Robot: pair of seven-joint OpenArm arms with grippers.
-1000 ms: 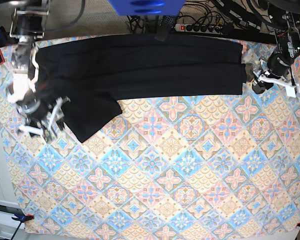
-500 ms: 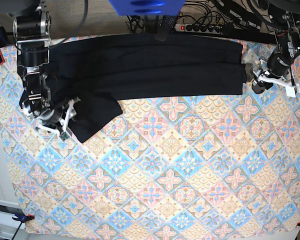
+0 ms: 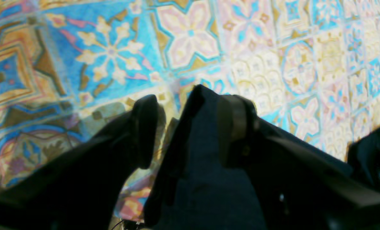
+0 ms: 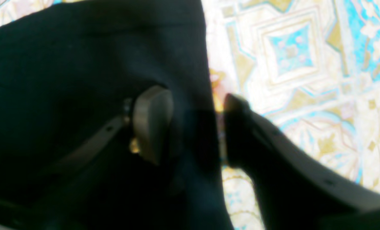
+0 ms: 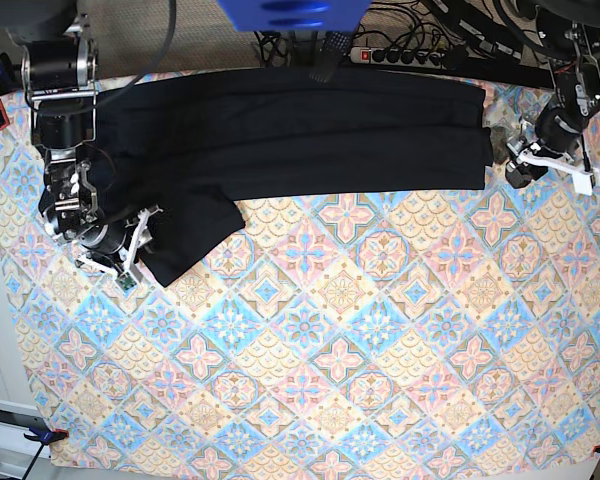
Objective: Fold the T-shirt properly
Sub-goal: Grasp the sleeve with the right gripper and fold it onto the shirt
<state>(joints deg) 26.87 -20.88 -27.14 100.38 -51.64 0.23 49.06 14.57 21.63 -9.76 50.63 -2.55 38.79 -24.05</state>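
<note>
The black T-shirt lies as a long band across the far side of the patterned table, one sleeve sticking out toward the front left. My right gripper sits at that sleeve's left edge. In the right wrist view the right gripper is open and straddles the cloth edge, one finger over cloth, the other over the table. My left gripper is at the shirt's right end. In the left wrist view the left gripper is open, with nothing between its fingers.
A power strip and cables run along the table's far edge, beside a blue object. Clamps hold the tablecloth at the front left corner. The table's left edge is close to my right arm.
My right gripper has slid right, onto the sleeve's edge, and its jaws have narrowed around it. The left arm and the rest of the shirt have not moved.
</note>
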